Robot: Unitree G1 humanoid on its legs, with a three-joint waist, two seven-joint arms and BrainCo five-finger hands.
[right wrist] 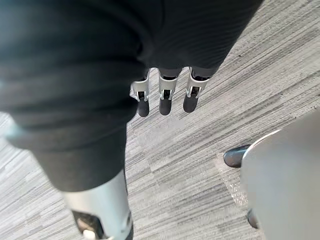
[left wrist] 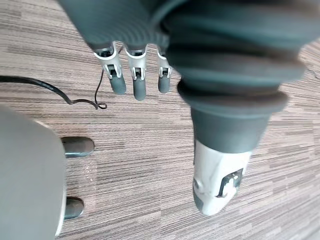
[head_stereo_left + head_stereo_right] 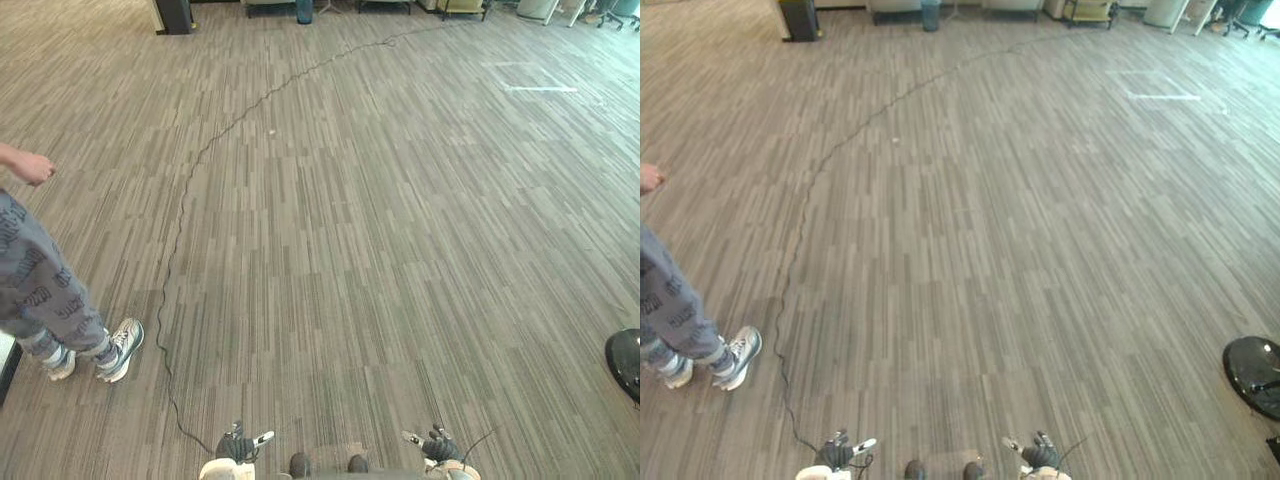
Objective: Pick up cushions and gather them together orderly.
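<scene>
A broad striped carpet floor (image 3: pixel 380 250) is shown, with a person (image 3: pixel 40 290) stood at the robot's left. The left hand (image 2: pixel 138 82) and right hand (image 1: pixel 165 102) are hung low at the sides, fingers straight and relaxed, nothing held. Which way the cushions lie cannot be told — so neither hand can be judged nearer.

Ahead: carpet (image 3: pixel 380 250) is lying open.
Left: a person (image 3: pixel 45 300) is standing close.
Right: a black round base (image 3: pixel 626 362) is sitting near.

Left hand (image 2: pixel 139 75), dark ribbed cover (image 2: pixel 235 65), silver fingers (image 2: pixel 116 80)
</scene>
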